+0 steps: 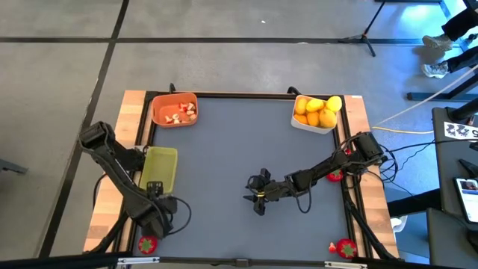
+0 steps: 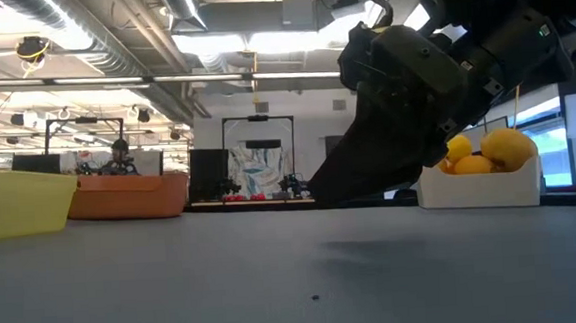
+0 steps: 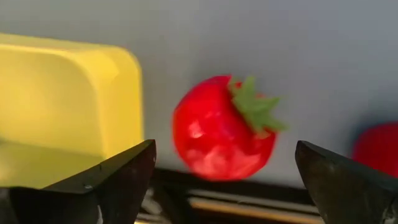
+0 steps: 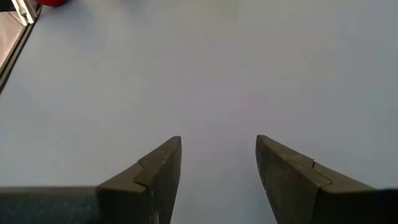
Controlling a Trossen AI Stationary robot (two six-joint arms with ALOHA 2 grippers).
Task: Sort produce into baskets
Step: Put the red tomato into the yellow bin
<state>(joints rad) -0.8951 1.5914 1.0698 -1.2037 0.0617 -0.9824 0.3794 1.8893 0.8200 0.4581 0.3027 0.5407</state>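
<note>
At the yellow-green basket's (image 1: 159,167) near end, your left gripper (image 3: 224,180) has its jaws spread wide, with a strawberry (image 3: 225,126) between the fingertips and touching neither. The basket's corner sits just beside that fruit. A second red piece (image 3: 378,149) is cut off by the frame edge. Mid-table, your right gripper (image 1: 257,199) stands partly open over bare grey surface, holding nothing. The citrus fills the white basket (image 1: 310,125); pale bits lie in the orange basket (image 1: 174,109). In the low view the right arm hides part of the room behind it.
</note>
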